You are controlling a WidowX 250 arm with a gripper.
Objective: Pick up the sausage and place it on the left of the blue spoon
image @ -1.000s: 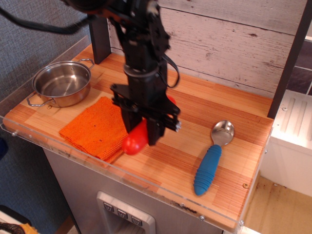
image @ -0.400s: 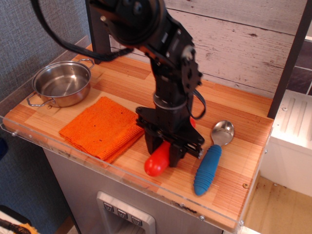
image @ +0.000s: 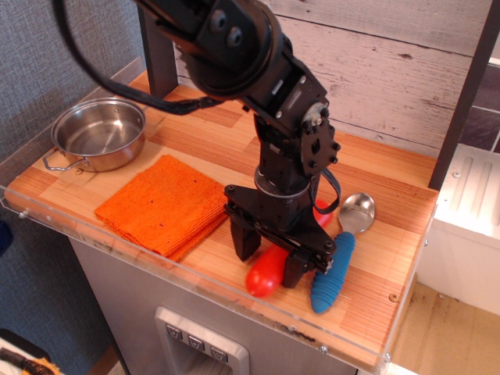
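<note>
Sausage: glossy red cylinder, rounded ends, lying diagonally near the front edge, middle part hidden, far tip showing red higher up. Spoon: ribbed blue handle, shiny silver bowl pointing away, just right of sausage.

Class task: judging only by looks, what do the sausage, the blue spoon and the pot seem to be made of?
Sausage: probably smooth plastic, uniformly red with a glossy highlight.
Blue spoon: the ribbed matte handle looks like plastic or rubber; the bowl is shiny, likely metal.
Pot: polished metal, likely steel, mirror-like reflections inside.
</note>
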